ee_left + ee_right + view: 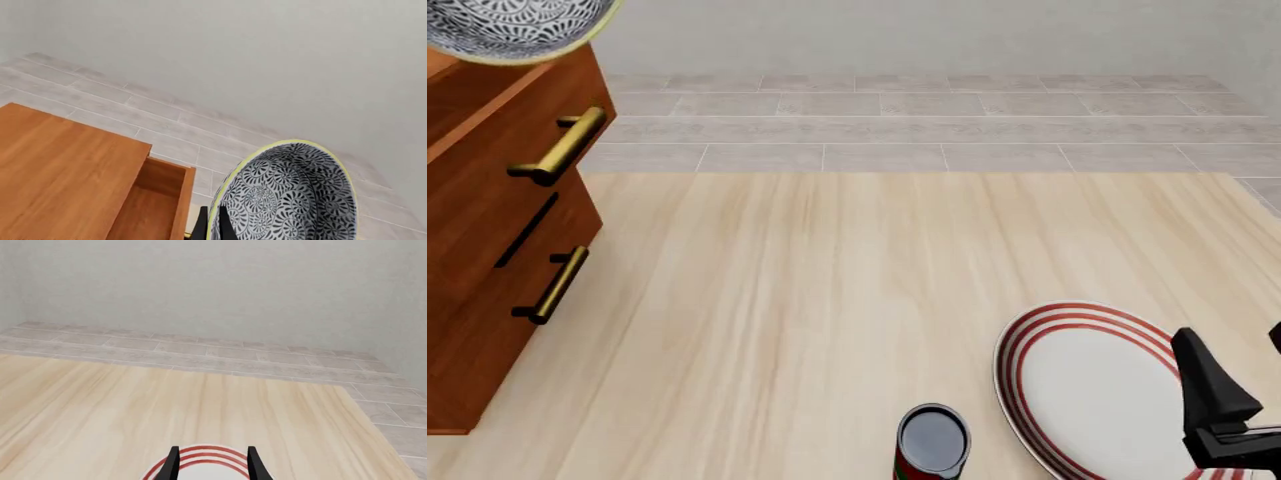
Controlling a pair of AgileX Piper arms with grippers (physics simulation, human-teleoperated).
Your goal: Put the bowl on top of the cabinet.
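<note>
bowl rim pinched between left gripper fingers, above cabinet

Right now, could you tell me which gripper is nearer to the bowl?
Left. The left gripper has its fingers pinching the bowl by its rim, up beside the cabinet. The right gripper hovers over the plate, far across the table.

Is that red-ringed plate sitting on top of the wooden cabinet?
No, the plate lies on the table at the near right, while the cabinet stands at the far left.
</note>
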